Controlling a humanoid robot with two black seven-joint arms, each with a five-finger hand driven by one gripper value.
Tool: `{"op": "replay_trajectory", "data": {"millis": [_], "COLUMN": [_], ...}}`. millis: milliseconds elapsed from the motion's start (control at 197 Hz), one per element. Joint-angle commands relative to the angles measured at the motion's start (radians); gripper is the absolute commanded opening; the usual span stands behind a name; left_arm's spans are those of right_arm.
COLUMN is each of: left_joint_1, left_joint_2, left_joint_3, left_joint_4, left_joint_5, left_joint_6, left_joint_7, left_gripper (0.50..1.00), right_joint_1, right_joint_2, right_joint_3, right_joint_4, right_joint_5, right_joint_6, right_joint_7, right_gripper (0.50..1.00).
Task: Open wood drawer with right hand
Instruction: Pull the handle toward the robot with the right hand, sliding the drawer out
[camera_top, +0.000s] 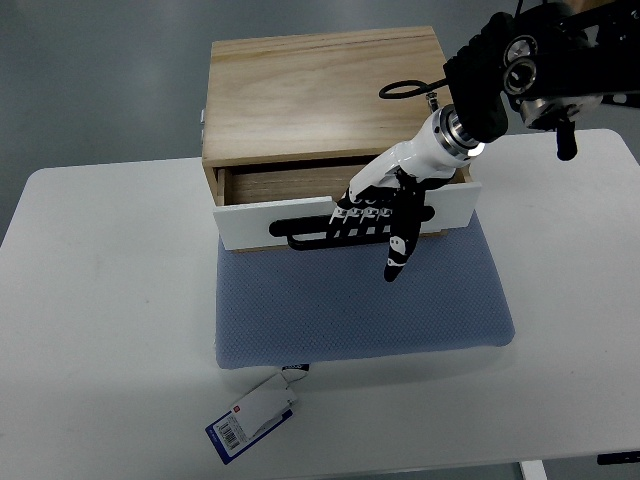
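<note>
Top view shows the right hand (375, 215), a black-and-white robot hand with jointed fingers, coming in from the upper right on a black arm with a silver wrist ring. Its four fingers (352, 212) are curled down into the black bar handle (312, 232) mounted on the white front panel of the drawer; the knuckles sit in a row along the handle's upper edge. The hand is thus hooked into the handle. The thumb (397, 262) points down and away from the panel, over the mat; whether its tip touches the mat cannot be judged from this angle.

The drawer (260, 215), a shallow wooden tray with a white-painted front, stands pulled part way out of the light plywood box (310, 95) behind the hand. A strip of the drawer's wooden interior shows between the panel and the box front, to the left of the wrist. The panel sits slightly skewed, its end on the wrist side higher in the picture than the far end.

Below the hand lies a blue-grey textured rectangular mat (360, 310), on which the box and drawer stand. A white and blue paper tag (250, 420) lies beyond the mat's near corner, well apart from the hand. All rest on a white table (100, 300) with rounded corners.

A black cable loop (405, 90) lies over the box top just beside the wrist.
</note>
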Motion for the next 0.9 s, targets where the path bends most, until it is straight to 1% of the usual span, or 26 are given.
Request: {"op": "replay_trajectory", "data": {"millis": [0, 117, 224, 406, 894], "left_joint_1": [0.000, 0.000, 0.000, 0.000, 0.000], "left_joint_2": [0.000, 0.000, 0.000, 0.000, 0.000], "left_joint_3": [0.000, 0.000, 0.000, 0.000, 0.000], "left_joint_4": [0.000, 0.000, 0.000, 0.000, 0.000], "left_joint_5": [0.000, 0.000, 0.000, 0.000, 0.000], "left_joint_6": [0.000, 0.000, 0.000, 0.000, 0.000], "left_joint_7": [0.000, 0.000, 0.000, 0.000, 0.000], "left_gripper": [1.000, 1.000, 1.000, 1.000, 1.000], "right_joint_1": [0.004, 0.006, 0.004, 0.004, 0.010], "right_joint_2": [-0.010, -0.014, -0.017, -0.027, -0.078], "right_joint_3": [0.000, 0.000, 0.000, 0.000, 0.003], "right_joint_4": [0.008, 0.014, 0.023, 0.049, 0.068], "right_joint_5": [0.000, 0.000, 0.000, 0.000, 0.002], "right_joint_6": [0.029, 0.055, 0.062, 0.063, 0.063], "right_joint_7": [0.001, 0.001, 0.002, 0.007, 0.012], "right_gripper": [0.913, 0.913, 0.913, 0.915, 0.915]}}
